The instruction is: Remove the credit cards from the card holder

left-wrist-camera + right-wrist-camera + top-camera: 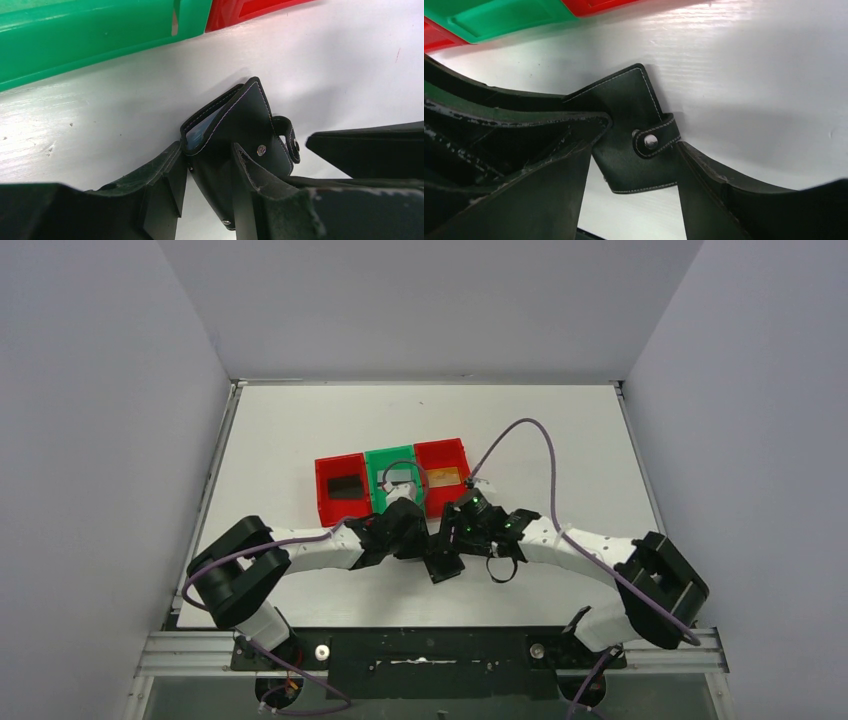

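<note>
Nearest the lens, the left gripper [207,165] is pinching the card holder [240,120]. One finger is pressing on its stitched left edge and the other is lying across its outer face, so the holder is standing tilted over the white table [350,65] with its mouth gaping toward the bins. Whether its lower corner is touching the table cannot be told. A pale blue card edge [202,129] is showing inside the mouth, though the number of cards is not discernible. The snap strap [287,140] appears to be hanging unfastened. The right gripper [644,137] is standing spread, its fingers flanking the holder's strap side and clamping nothing. In my judgement the step in hand is bringing the right fingers round to the card. They should be narrowing first, entering at the mouth, taking the card edge alone and drawing along the line of the pocket. Meanwhile the left grip should be pressing the spine rather than squeezing the pockets shut. Clearance is tight, with both grippers crowding one small item and the green bin [90,35] and a red bin [250,7] lying close beyond. Open table is lying to the right and on the near side, well apart from the table edges.
</note>
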### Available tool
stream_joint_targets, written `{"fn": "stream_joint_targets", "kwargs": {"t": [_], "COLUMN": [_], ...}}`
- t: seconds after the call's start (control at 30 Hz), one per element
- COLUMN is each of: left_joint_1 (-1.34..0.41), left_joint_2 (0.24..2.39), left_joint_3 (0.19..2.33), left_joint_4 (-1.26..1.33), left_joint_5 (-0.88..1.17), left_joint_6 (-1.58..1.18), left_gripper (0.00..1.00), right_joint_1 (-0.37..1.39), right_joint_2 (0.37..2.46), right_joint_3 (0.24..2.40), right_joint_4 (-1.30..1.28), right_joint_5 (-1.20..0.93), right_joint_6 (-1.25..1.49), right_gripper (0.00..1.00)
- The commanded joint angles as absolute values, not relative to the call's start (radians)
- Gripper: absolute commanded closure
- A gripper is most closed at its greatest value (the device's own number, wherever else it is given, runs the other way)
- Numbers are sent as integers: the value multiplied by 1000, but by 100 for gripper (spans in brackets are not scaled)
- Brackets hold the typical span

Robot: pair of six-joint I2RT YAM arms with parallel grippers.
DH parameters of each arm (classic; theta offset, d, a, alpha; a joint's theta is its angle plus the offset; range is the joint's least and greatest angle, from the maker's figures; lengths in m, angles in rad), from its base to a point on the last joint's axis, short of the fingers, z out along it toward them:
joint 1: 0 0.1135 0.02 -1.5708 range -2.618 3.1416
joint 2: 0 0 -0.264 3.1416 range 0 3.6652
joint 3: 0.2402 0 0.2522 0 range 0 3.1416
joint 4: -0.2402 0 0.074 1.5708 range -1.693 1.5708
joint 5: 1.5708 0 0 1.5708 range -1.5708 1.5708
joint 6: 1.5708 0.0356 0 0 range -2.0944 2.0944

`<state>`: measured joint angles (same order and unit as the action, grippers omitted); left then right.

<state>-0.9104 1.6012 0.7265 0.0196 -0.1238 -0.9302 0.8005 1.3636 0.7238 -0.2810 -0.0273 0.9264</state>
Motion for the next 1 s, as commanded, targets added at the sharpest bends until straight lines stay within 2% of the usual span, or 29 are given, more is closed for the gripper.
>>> {"fn": "stream_joint_targets", "kwargs": {"t": [0.0,0.13,0.33,0.53,0.67,0.8,0.9,0.97], "left_joint_1": [-924,-922,-922,-923,-923,-922,-923,-922], "left_joint_2": [1622,1612,1608,1609,1605,1601,1586,1557], "left_joint_3": [712,704,706,699,699,699,702,700], "left_joint_4": [-133,-134,-144,-147,-152,-153,-162,-174], "left_joint_5": [-107,-107,-113,-114,-117,-119,-134,-155], "left_joint_6": [-884,-889,-881,-880,-880,-881,-887,-897], "left_gripper": [71,71,71,71,71,71,69,65], "right_joint_1": [833,833,829,791,773,770,773,779], "right_joint_2": [1436,1475,1479,1476,1474,1486,1473,1438], "right_joint_3": [816,820,804,774,749,749,753,742], "right_joint_4": [-332,-341,-348,-301,-247,-238,-251,-239], "right_joint_5": [77,94,143,106,53,35,39,27], "right_joint_6": [842,819,820,817,807,799,807,815], "right_gripper": [39,45,62,68,74,86,100,100]}}
